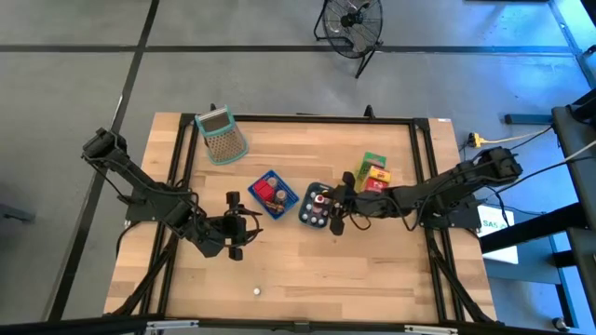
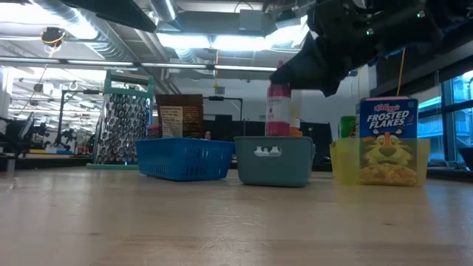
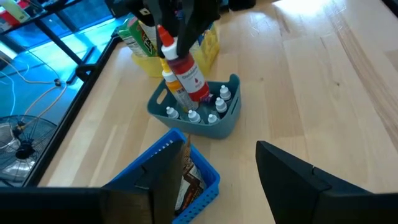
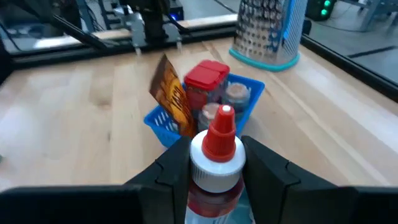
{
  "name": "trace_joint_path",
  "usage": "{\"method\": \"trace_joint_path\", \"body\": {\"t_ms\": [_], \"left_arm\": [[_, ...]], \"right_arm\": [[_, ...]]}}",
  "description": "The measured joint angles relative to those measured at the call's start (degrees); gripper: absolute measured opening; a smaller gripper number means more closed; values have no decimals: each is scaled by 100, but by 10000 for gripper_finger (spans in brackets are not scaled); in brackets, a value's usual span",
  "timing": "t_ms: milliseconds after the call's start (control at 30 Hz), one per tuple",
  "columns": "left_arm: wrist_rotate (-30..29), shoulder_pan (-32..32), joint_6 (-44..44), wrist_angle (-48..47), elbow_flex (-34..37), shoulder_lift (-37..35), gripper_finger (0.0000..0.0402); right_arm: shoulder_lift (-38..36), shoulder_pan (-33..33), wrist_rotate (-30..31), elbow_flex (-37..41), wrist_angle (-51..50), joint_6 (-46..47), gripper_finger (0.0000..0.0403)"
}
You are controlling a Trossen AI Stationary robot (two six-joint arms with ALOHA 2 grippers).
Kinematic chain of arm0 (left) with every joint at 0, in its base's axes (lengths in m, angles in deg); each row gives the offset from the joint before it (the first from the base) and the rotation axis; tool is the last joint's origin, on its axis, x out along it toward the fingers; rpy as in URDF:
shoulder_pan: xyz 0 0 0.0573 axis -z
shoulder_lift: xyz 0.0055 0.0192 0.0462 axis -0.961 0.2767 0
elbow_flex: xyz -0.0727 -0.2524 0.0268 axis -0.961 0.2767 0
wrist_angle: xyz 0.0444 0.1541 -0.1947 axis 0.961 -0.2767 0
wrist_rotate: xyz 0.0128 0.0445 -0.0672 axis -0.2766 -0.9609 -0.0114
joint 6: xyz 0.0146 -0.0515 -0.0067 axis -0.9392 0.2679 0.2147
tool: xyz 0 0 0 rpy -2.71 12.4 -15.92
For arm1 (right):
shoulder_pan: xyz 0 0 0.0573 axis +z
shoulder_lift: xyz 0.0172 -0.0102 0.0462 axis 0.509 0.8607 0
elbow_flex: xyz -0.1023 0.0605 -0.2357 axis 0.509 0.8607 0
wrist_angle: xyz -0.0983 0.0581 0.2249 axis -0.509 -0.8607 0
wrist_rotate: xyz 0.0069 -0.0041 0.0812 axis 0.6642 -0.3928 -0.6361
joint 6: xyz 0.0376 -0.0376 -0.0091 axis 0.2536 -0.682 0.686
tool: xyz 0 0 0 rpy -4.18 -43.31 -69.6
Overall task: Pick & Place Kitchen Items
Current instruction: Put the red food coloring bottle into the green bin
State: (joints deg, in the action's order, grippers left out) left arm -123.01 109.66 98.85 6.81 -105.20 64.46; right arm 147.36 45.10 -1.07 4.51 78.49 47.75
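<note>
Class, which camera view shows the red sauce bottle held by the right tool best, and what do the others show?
The left wrist view: the red sauce bottle shows almost whole, above the teal bin. The right wrist view shows only its cap and upper body, the low view its pink body, the high view hardly anything.

My right gripper (image 4: 214, 163) clamps a red sauce bottle (image 4: 214, 162) with a red nozzle cap, upright above the teal tray (image 3: 227, 121), where small white-capped bottles (image 3: 205, 115) stand. The blue basket (image 1: 276, 197) to its left holds a brown packet (image 4: 174, 102) and a red-lidded jar (image 4: 205, 81). A Frosted Flakes box (image 2: 389, 140) stands in the yellow tray (image 2: 341, 162) at right.
</note>
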Motion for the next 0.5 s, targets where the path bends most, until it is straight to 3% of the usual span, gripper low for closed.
{"method": "trace_joint_path", "body": {"t_ms": [500], "left_arm": [[4,0,2,0,0,0,196]], "right_arm": [[703,-137,275,-2,28,329,120]]}}
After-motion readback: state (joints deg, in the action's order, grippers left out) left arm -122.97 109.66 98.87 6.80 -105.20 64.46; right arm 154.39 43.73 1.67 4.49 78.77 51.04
